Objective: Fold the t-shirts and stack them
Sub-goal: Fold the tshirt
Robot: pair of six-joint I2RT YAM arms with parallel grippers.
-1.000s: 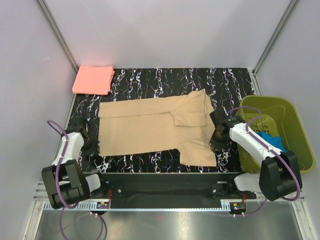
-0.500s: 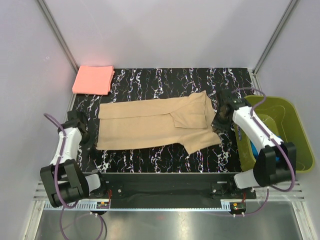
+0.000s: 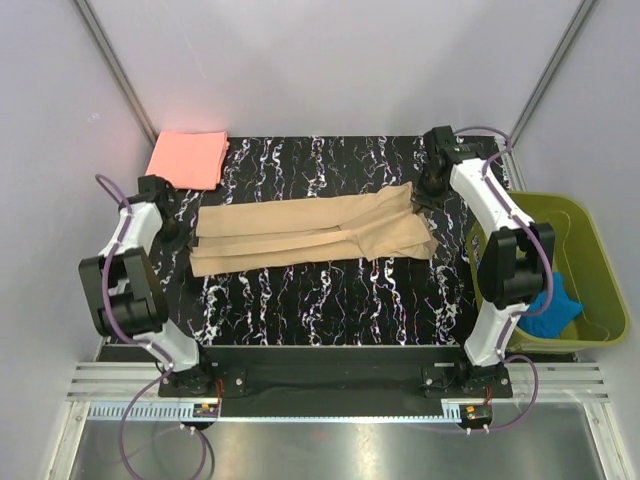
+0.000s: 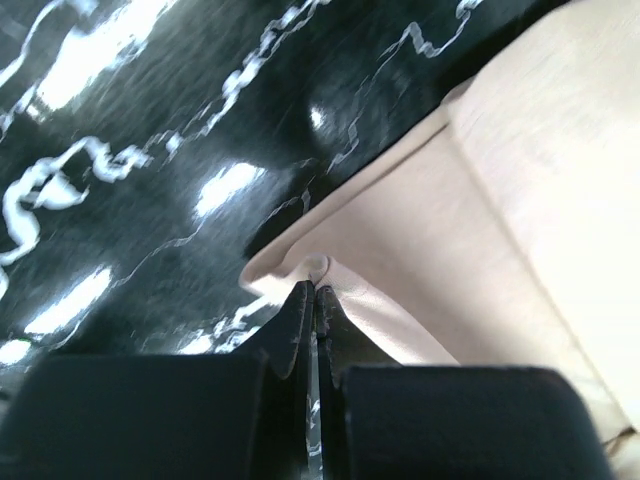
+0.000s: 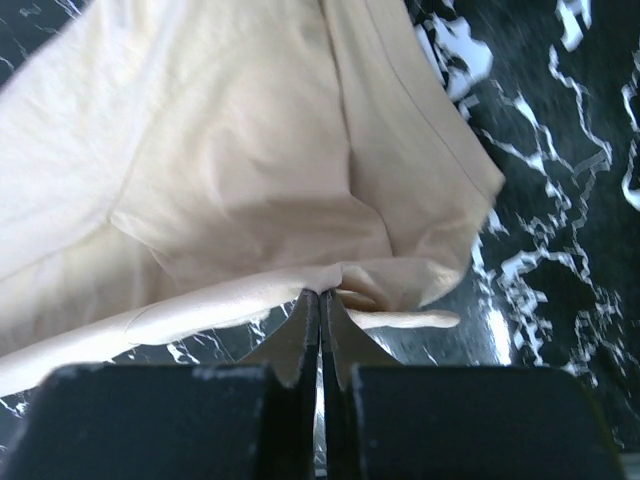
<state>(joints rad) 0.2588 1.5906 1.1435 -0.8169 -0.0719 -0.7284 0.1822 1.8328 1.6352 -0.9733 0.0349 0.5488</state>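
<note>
Your left tool (image 4: 312,300) is pinched tight on a corner of the tan shirt (image 3: 310,232), jaws closed with only a fold of cloth between them. Your right tool (image 5: 320,305) is closed the same way on a gathered hem at the shirt's other end. You hold both ends at once so the edge between them stays taut and the fold line runs straight rather than sagging in the middle.

The tan shirt lies across the middle of the counter (image 3: 330,300) as a long, narrow band, its near half doubled over toward the far side. Both tools are moving toward the band's far edge, which looks like the right place to lay the carried edge down so it matches the one beneath. On the right end the sleeve looks bunched under the grip, so expect a lump there unless you smooth it.

The pink shirt (image 3: 187,158) sits folded square at the far left corner, well apart from the tan one. It is likely the base of the stack, so the tan one probably needs shorter folds before it goes on top. The basket (image 3: 590,240) stands off the counter's right side with a blue cloth (image 3: 552,305) inside.
</note>
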